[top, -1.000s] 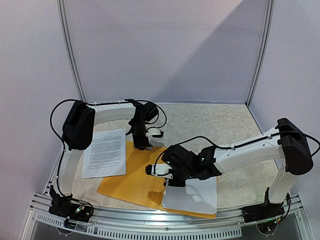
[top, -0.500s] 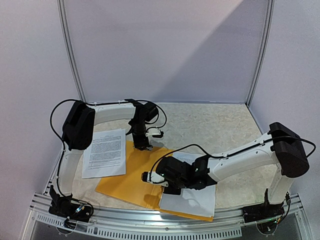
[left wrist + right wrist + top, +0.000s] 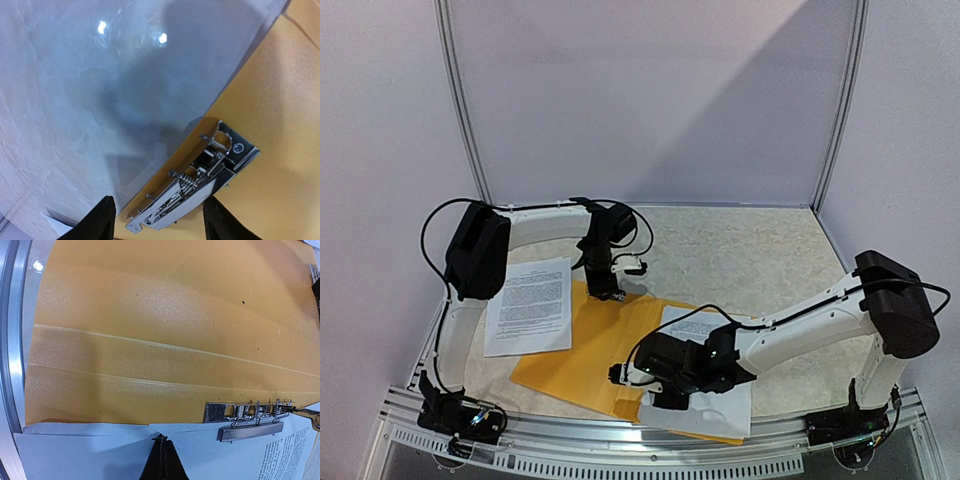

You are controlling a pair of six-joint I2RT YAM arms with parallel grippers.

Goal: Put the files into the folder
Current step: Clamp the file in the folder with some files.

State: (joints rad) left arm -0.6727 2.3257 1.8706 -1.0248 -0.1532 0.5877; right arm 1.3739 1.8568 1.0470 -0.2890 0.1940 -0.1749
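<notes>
The orange-yellow folder point(image 3: 582, 352) lies open on the table. My left gripper point(image 3: 605, 292) is open above its far corner. In the left wrist view its fingers point(image 3: 102, 221) stand on either side of the metal clip point(image 3: 192, 192), apart from it. My right gripper point(image 3: 632, 378) is shut on the left edge of a white printed sheet point(image 3: 705, 385) that lies over the folder's right half. In the right wrist view the shut fingertips point(image 3: 161, 452) pinch the crumpled paper edge point(image 3: 75, 452) beside the clip point(image 3: 247, 416). A second sheet point(image 3: 528, 305) lies on the table left of the folder.
A metal rail point(image 3: 620, 445) runs along the table's near edge, close to the right gripper; it shows in the right wrist view point(image 3: 12, 340). White walls and frame posts point(image 3: 460, 110) enclose the back and sides. Cables hang off both arms.
My right gripper has moved nearer with the sheet, dragging it further over the folder's right half. The left arm has not moved.
</notes>
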